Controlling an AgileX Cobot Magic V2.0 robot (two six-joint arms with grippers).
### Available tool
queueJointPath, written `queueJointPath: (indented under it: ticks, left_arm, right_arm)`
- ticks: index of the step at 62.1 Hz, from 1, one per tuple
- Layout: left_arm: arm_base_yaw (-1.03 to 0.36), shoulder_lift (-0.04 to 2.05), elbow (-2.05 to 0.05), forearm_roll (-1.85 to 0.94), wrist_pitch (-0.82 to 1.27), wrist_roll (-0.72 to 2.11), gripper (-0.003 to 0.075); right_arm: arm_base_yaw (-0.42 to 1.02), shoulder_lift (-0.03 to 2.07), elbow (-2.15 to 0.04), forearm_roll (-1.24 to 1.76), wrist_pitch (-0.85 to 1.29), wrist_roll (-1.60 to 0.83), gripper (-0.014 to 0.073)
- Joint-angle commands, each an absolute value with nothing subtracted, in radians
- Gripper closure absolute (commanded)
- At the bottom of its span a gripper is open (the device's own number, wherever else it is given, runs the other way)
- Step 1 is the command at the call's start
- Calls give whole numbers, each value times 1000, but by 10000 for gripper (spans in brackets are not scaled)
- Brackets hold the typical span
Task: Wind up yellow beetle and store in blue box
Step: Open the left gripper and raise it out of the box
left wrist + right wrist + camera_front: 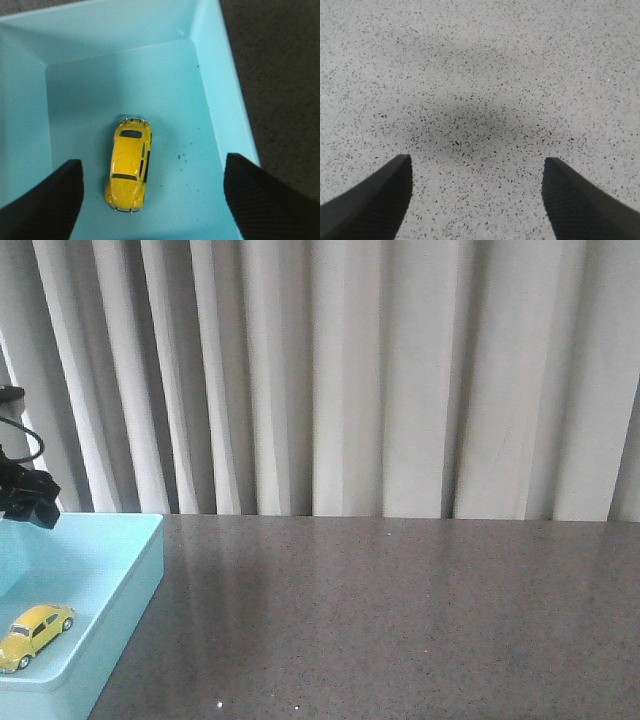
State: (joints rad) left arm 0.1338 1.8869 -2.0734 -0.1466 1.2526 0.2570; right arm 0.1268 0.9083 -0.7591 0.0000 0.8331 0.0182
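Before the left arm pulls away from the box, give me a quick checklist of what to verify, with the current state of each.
1. yellow beetle inside the blue box: ok, resting on the box floor.
2. Beetle on its wheels: ok, roof up.
3. left pincer released: ok, open, fingers well above the beetle, not touching.
4. right pincer free: ok, open over bare table.
5. Beetle wound up: cannot tell.

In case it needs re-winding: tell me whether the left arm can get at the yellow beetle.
Probably yes. The left gripper hangs open over the yellow beetle, which lies uncovered on the blue box floor.
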Motion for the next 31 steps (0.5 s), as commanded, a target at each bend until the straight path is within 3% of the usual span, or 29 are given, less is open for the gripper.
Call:
queueJointPath:
  ticks: [1,16,31]
  left_arm:
    - [128,1750,-2044,-187,1248,247,155]
    - [128,1499,-1731,-188,1108,249,155]
    - [128,1206,-1358,-186,760,257,155]
  right_arm:
    - [126,899,-783,-8,784,19,71]
    - [126,899,-783,-8,784,19,71]
    - [126,899,-783,-8,784,19,71]
